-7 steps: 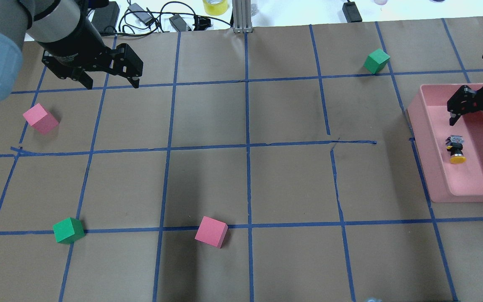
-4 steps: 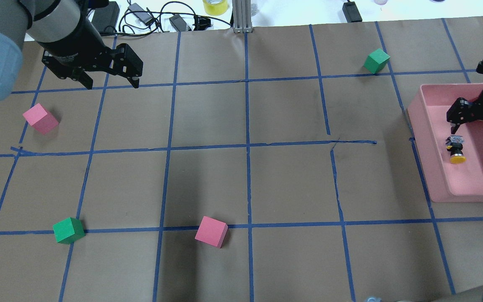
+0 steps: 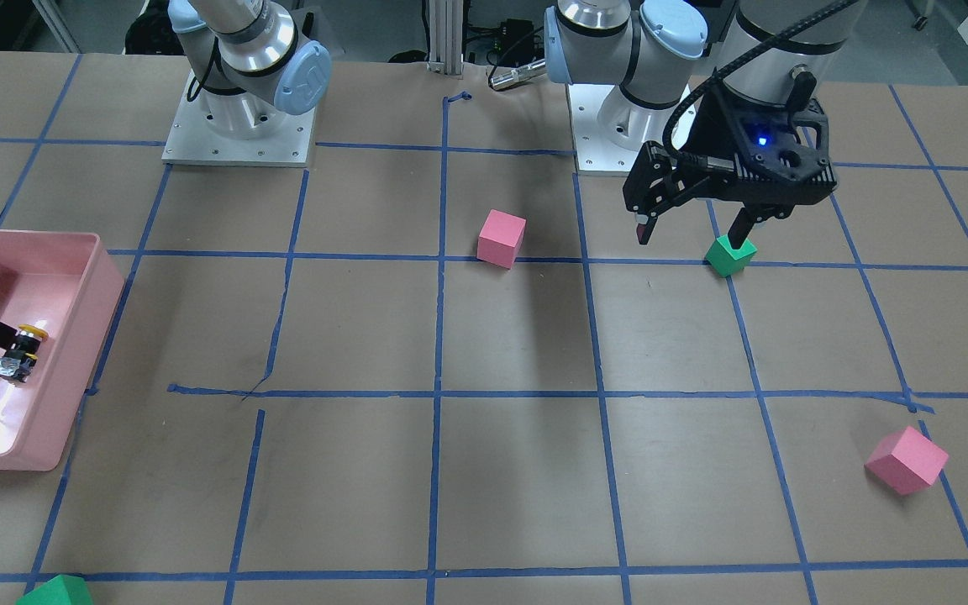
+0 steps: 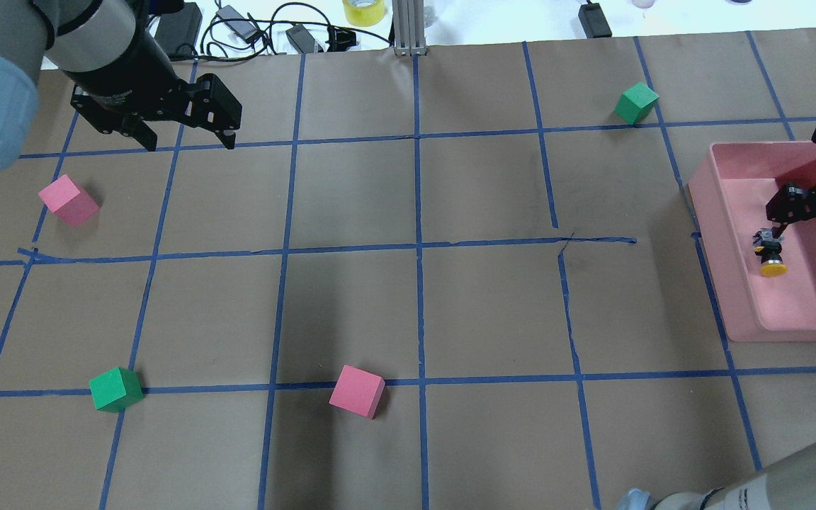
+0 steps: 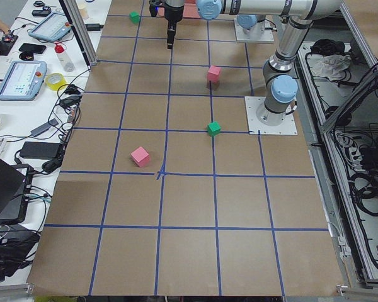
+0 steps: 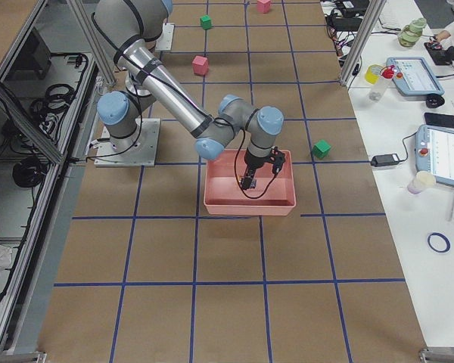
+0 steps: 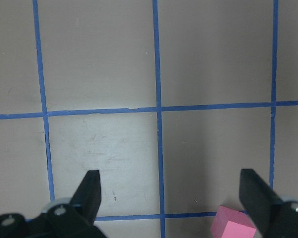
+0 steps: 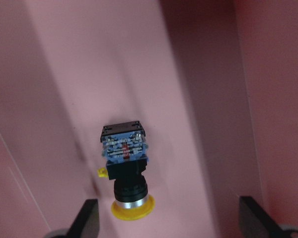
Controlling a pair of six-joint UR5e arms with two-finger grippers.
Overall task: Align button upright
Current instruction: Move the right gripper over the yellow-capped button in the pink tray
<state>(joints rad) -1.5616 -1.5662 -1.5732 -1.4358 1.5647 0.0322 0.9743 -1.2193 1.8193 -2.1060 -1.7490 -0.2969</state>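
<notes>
At the right edge of the overhead view, the right arm is angling down into the pink bin (image 4: 734, 297), its right fingers (image 4: 780, 216) standing apart and still above the button (image 4: 773, 253). The button is lying on its side near the bin's left wall, with bare floor to its right. Upper left, the left fingers (image 4: 227, 131) are hovering apart over the table (image 4: 450, 319).

A brown-papered worktop (image 4: 351, 205) crossed by blue tape lines (image 4: 418, 283) fills the overhead view. Along its upper edge runs a white bench (image 4: 493, 18) with black cables (image 4: 238, 28) and an aluminium post (image 4: 408, 25).
</notes>
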